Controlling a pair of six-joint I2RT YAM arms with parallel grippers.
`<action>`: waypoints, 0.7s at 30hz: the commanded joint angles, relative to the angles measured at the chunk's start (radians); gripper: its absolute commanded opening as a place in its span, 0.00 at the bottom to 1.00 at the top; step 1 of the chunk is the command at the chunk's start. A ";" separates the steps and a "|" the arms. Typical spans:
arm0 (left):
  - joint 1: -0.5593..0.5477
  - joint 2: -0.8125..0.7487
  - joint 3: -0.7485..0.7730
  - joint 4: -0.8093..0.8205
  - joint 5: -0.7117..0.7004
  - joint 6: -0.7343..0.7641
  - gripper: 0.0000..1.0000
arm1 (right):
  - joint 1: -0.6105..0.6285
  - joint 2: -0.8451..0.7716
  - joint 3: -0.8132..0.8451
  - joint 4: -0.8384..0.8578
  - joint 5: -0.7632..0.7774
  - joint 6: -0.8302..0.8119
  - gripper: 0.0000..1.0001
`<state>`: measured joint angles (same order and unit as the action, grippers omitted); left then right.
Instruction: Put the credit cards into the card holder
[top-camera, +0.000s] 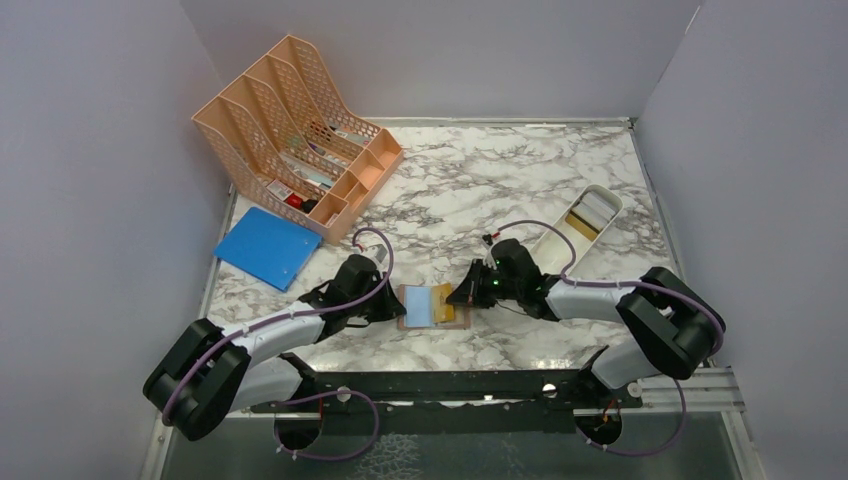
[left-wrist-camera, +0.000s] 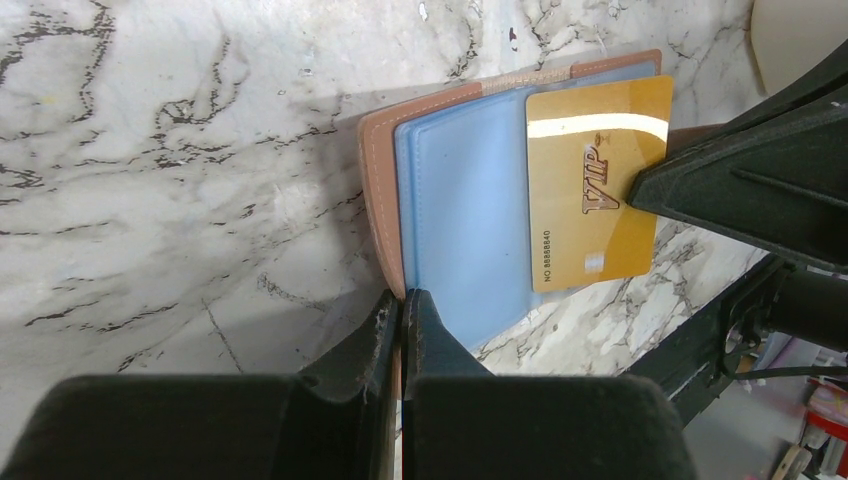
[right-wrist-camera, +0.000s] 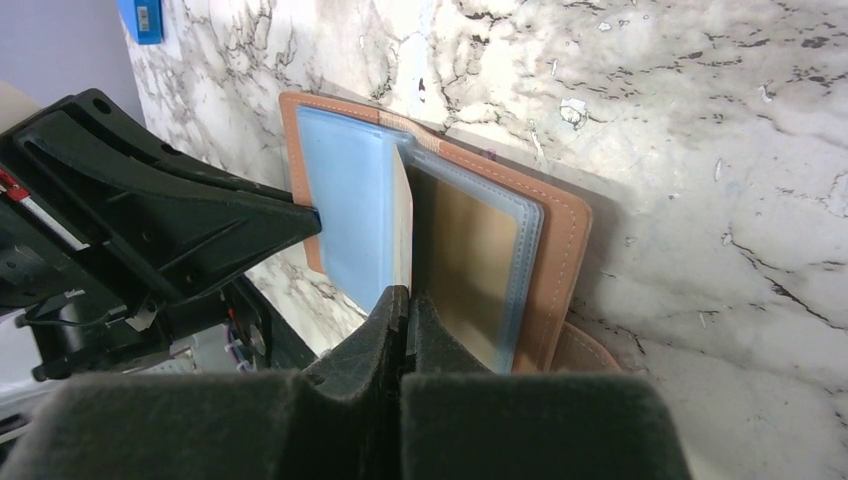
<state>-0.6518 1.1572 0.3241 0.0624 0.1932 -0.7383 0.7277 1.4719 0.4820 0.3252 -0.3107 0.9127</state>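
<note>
"So, where's the card holder (top-camera: 432, 306)?"

"Spread open on the marble counter (top-camera: 480, 190), between the two arms, blue lining up."

"And the left fingers (left-wrist-camera: 405, 310)?"

"Pinched shut on its tan edge."

"The right fingers (right-wrist-camera: 405, 305)?"

"Clamped tight on one end of a gold credit card (left-wrist-camera: 595, 190), which sits beside the blue lining."

"Any others?"

"Spare cards (top-camera: 590, 212), yellowish and whitish, sit in the white tray (top-camera: 553, 243), further back on the right."
</note>
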 joint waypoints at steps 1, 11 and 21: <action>0.003 -0.013 -0.022 -0.020 -0.011 0.013 0.03 | 0.012 0.026 -0.011 0.016 0.031 0.012 0.01; 0.003 -0.010 -0.026 -0.011 -0.008 0.013 0.03 | 0.030 0.094 0.004 0.082 0.002 0.036 0.01; 0.003 -0.001 -0.009 -0.009 0.000 0.016 0.03 | 0.039 0.107 0.011 0.099 0.009 0.053 0.06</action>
<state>-0.6502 1.1530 0.3176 0.0704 0.1944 -0.7387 0.7536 1.5517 0.4831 0.4255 -0.3183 0.9676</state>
